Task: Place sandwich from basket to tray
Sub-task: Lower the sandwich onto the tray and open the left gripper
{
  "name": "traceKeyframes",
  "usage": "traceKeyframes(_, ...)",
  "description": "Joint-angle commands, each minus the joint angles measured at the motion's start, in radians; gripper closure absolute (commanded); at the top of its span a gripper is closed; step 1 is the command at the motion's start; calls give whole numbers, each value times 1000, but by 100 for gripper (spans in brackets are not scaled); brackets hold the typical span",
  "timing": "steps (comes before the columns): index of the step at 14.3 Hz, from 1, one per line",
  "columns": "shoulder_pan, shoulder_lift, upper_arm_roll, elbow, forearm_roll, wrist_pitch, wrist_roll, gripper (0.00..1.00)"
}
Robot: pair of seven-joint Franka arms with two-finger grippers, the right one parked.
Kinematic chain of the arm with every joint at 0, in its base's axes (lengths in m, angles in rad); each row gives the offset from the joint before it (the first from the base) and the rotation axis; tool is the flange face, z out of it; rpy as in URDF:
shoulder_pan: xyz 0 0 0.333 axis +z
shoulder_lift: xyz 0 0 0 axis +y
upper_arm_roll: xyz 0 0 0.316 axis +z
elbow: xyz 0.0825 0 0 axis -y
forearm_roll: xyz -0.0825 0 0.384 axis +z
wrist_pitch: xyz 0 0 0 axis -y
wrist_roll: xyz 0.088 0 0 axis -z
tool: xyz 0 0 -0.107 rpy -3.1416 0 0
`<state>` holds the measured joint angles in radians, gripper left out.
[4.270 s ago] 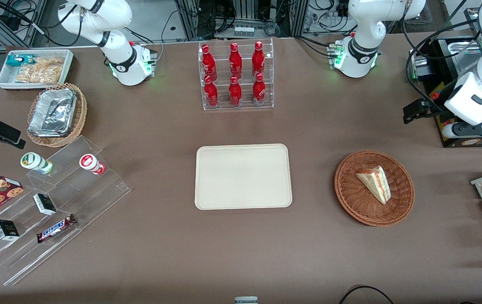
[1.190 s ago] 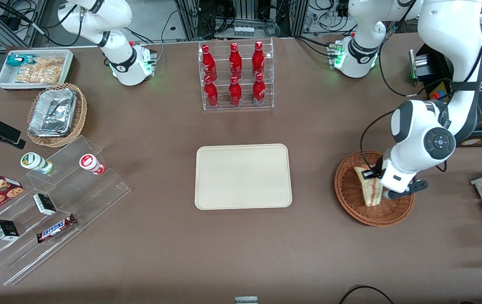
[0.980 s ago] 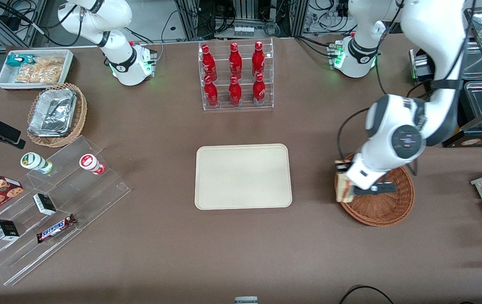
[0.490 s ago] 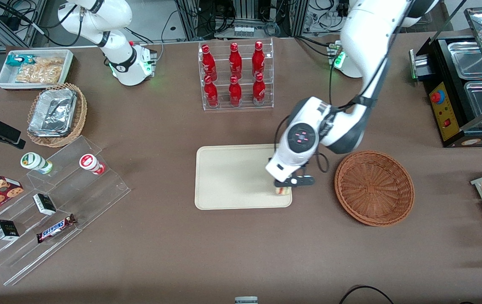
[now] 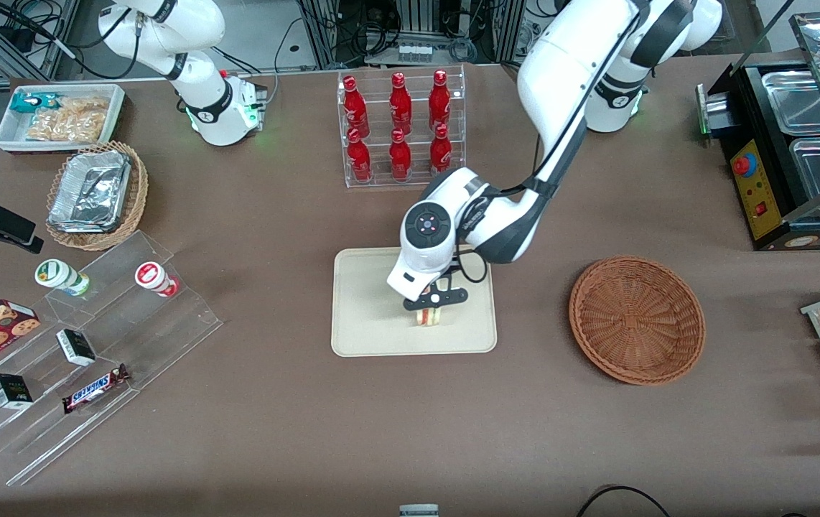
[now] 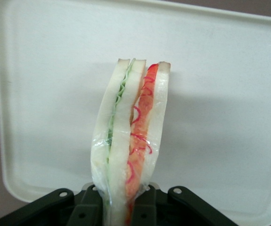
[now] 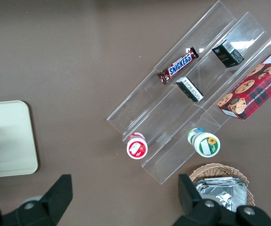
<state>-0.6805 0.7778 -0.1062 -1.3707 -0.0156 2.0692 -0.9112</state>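
One end effector [image 5: 429, 307] clamps the sandwich [image 6: 128, 141] on edge above tray [image 5: 367, 316] centre; released upright, it may topple toward 3 o'clock.

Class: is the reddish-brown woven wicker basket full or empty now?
Empty: the reddish-brown woven wicker basket shows only bare weave; the gripper holds the triangular white-bread sandwich over the cream tray.

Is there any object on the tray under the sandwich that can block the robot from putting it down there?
Nothing visible does. The pincer is shut on the sandwich, holding it over the tray. In the left wrist view the tray surface around and under the sandwich is bare. The basket lies apart, toward the working arm's end.
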Motion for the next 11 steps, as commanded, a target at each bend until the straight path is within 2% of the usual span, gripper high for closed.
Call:
traceKeyframes(1, -36, 61, 14, 71, 6, 8, -29, 89)
traceKeyframes(4, -50, 75, 13, 73, 3, 9, -44, 87)
traceKeyframes(5, -48, 75, 13, 71, 3, 9, -37, 71)
traceKeyframes(6, -41, 71, 13, 73, 3, 8, -28, 26)
traceKeyframes(7, -40, 64, 14, 73, -1, 8, -40, 0)
traceKeyframes(11, -39, -11, 29, 56, 16, -14, -29, 0)
